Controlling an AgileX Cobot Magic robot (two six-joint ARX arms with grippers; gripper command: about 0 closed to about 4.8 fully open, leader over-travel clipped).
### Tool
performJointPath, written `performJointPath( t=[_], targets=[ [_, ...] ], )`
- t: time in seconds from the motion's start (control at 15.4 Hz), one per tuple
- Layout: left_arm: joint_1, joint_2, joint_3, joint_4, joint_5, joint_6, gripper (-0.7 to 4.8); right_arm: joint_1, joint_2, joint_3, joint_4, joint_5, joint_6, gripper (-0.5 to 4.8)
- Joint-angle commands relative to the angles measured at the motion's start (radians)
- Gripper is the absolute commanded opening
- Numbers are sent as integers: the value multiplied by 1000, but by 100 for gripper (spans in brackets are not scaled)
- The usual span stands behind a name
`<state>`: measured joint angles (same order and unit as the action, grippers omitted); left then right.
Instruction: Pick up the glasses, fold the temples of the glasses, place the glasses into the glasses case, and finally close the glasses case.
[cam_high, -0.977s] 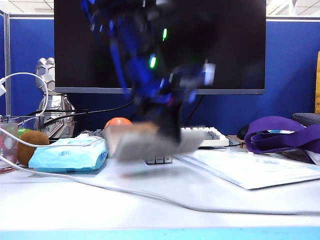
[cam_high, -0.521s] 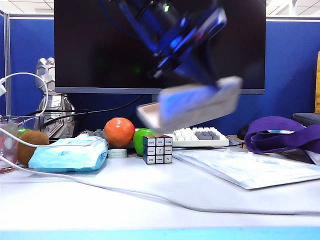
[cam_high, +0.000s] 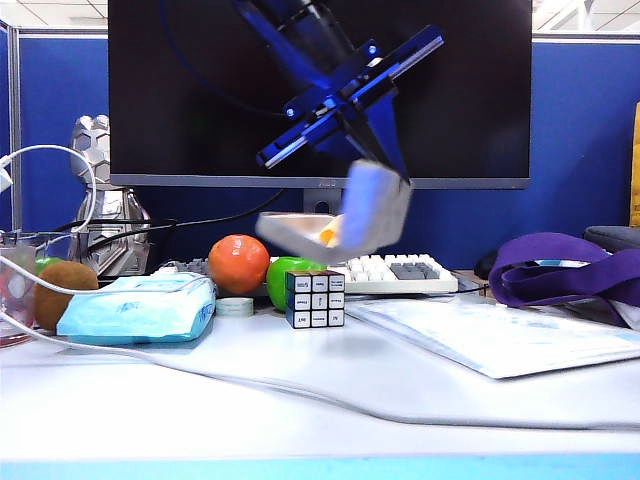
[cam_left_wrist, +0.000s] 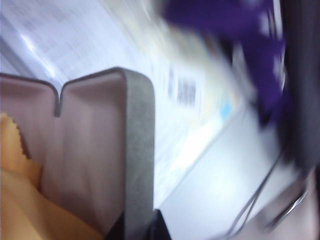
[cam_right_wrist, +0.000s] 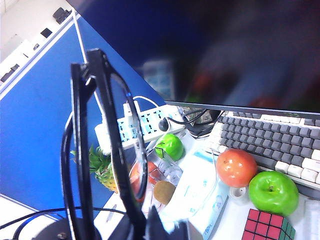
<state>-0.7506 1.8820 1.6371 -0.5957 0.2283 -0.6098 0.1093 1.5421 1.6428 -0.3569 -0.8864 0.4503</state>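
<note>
A: Grey suede, that is the glasses case (cam_high: 365, 212), and it hangs open in the air in front of the dark monitor (cam_high: 150, 90), well above the worktop (cam_high: 300, 390). A second ago it was a low blur just over the worktop; now it is lifted and turned, with the lid tipped up.

B: So the left hand (cam_high: 385, 170) has raised and rolled it?

A: Yes. That hand is pinching the case's edge from above. In the left wrist view the grey rim (cam_left_wrist: 137, 150) runs thick and soft-looking around a pale, smooth lining, with an orange cloth (cam_left_wrist: 30, 200) crumpled inside.

B: And the glasses (cam_right_wrist: 100, 150)?

A: Held by the right hand (cam_right_wrist: 150, 227), whose fingers are pressed together on the frame's lower edge, as far as the right wrist view shows. The frame is thin, glossy black plastic with clear, rounded lenses. One of the temples (cam_right_wrist: 67, 165) curves behind the front; I cannot tell for sure whether both are fully folded.

B: What does the lift mean for the task?

A: I judge the case is being carried over, mouth open, to be set down on the worktop and let go. The cloth inside may get in the way.
</note>
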Motion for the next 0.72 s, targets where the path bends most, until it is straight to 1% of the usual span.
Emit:
performJointPath(
  t=[0.07, 0.13, 0.2, 0.33, 0.39, 0.46, 0.52, 0.59, 0.65, 0.72],
  targets=[
    [-3, 0, 5, 151, -78, -242, -4, 1, -8, 8, 16, -17, -5, -1],
    [-2, 15, 5, 186, -109, -322, -5, 1, -9, 8, 16, -42, -5, -1],
    [-2, 32, 5, 190, -136, -390, -4, 1, -9, 8, 13, -63, -5, -1],
    [-3, 77, 5, 186, -134, -511, -5, 1, -10, 8, 8, -85, -5, -1],
    [-3, 101, 3, 187, -135, -556, -5, 1, -10, 8, 6, -86, -4, -1],
    [-3, 120, 3, 195, -135, -581, -5, 1, -10, 8, -5, -86, -5, -1],
    [-3, 137, 3, 221, -139, -548, -5, 1, -10, 8, -14, -90, -5, -1],
    [-3, 144, 3, 244, -139, -487, -5, 1, -10, 8, -13, -105, -5, -1],
    [-3, 148, 3, 240, -144, -455, -4, 1, -10, 8, -13, -105, -5, -1],
    [-3, 148, 3, 223, -144, -457, -4, 1, -10, 8, -13, -104, -5, -1]
  ],
)
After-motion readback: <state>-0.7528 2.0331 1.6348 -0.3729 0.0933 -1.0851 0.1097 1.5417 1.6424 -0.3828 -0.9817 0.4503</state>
